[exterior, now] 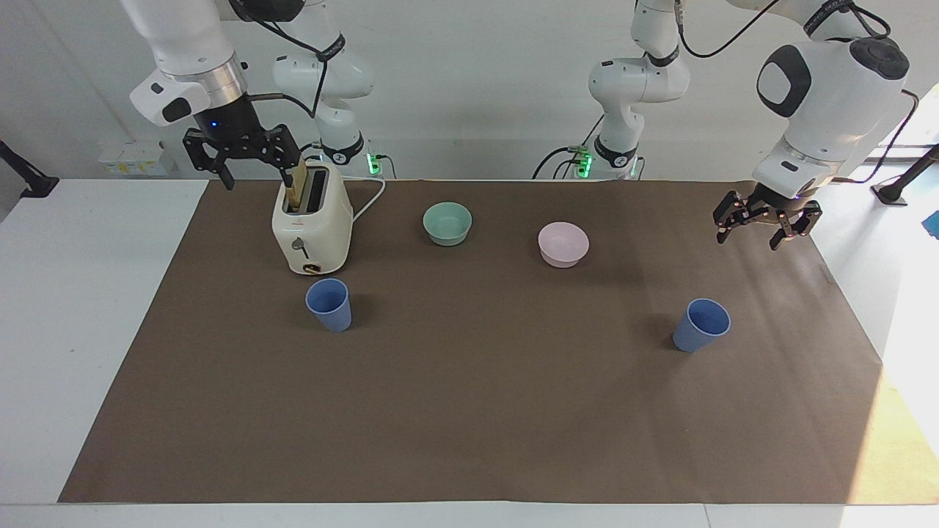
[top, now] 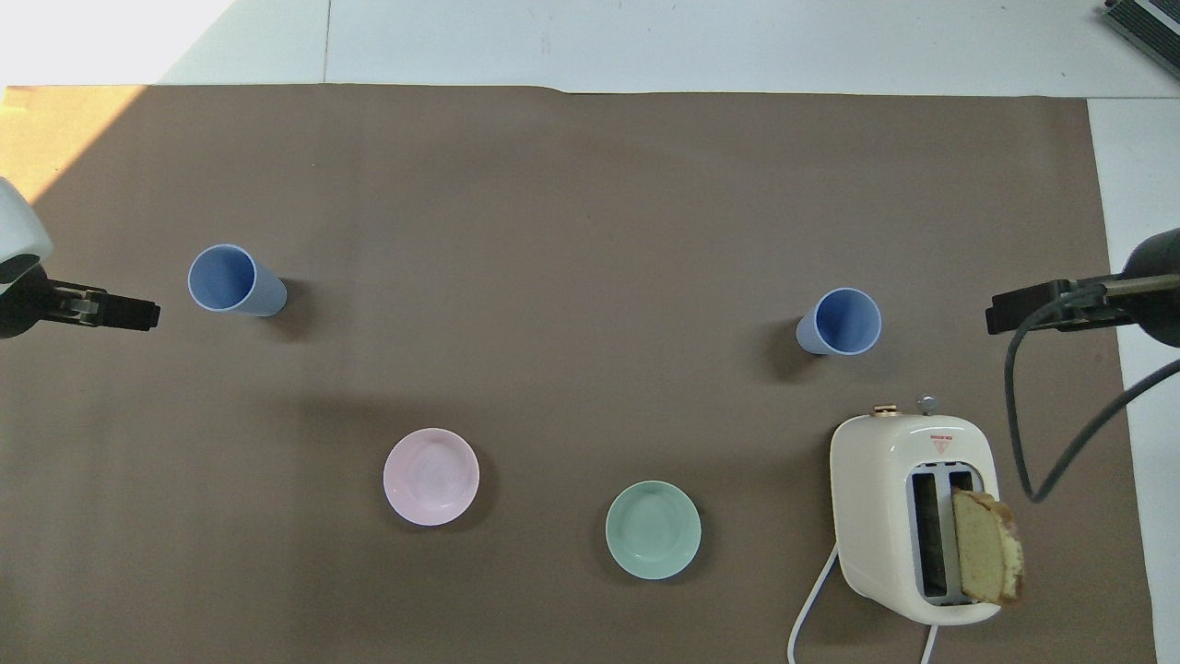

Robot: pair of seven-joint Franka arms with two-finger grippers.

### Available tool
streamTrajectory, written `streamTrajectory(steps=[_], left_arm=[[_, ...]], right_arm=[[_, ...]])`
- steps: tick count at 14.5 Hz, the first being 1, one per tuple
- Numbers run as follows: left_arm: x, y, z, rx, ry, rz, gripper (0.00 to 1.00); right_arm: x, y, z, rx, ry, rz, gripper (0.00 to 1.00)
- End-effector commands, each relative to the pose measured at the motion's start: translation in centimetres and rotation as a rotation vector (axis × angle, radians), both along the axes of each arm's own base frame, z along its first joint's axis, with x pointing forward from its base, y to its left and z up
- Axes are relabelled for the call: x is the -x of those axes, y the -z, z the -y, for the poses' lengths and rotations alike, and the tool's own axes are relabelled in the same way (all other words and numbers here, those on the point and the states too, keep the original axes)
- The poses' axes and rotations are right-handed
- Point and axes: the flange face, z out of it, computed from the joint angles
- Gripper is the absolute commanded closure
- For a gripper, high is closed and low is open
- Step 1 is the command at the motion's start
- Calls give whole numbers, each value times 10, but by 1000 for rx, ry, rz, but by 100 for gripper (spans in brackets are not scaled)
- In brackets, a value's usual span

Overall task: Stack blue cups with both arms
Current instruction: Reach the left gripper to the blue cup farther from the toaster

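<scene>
Nearest the robots, the right tool (exterior: 242, 158), fingers spread, waits beside the toaster (exterior: 312, 227). The left tool (exterior: 766, 220), fingers apart, hangs over the bench (exterior: 469, 411) edge. Farther out, one blue cup (exterior: 329, 305) stands beside the toaster, the other blue cup (exterior: 701, 324) well apart at the left arm's end; open bench between them suits stacking.

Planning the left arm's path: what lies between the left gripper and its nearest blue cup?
Nothing: in the overhead view only bare brown mat separates the left gripper from the blue cup.
</scene>
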Motion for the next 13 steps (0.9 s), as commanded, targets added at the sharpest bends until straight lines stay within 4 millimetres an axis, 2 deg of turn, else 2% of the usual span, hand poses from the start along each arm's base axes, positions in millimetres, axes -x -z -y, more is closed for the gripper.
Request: streamTrajectory(steps=[1,4,10,13], left_arm=[[-11,25,-6,14,-1,9,0],[-18,49,-6,34,-15,13,0],[-43,101,-11,78,-62,28,0],[-53,117,-16,70,-72,60,8]], right_arm=[[0,1,-1,-19,14,2,0],[0,1,-1,-19,12,2,0],[0,1,-1,-19,14,2,0],[0,1,-1,-19,14,2,0]])
